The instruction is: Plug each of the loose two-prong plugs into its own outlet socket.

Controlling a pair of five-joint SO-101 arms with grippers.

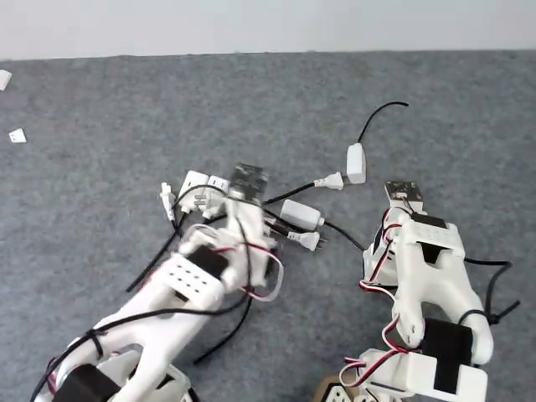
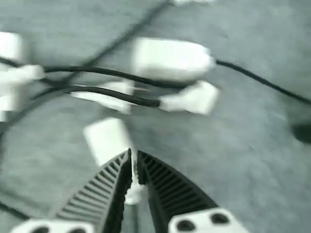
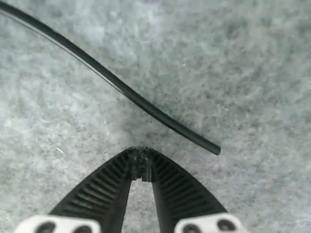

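Bare lab-style test bench: grey felt tabletop (image 1: 100,100), white wall (image 1: 268,25).

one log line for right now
left gripper: shut on white plug | right gripper: shut, empty, beside black cable end

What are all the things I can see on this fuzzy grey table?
grey carpet-like table cover: one, grey, under everything.
white plastic outlet sockets: at least two, white; one ahead of the right arm, one in the middle.
white two-prong plugs: two lying loose, white; one beside the far socket, one near the middle socket.
bunched white plastic pieces: several, white, under the left arm's tip; too tangled to count.
thin black cables: several, black, trailing from the white parts.
small white scraps: two, white, far corner.
left gripper: one, black fingers, shut on a small white piece.
right gripper: one, black fingers, shut, empty, over bare carpet.
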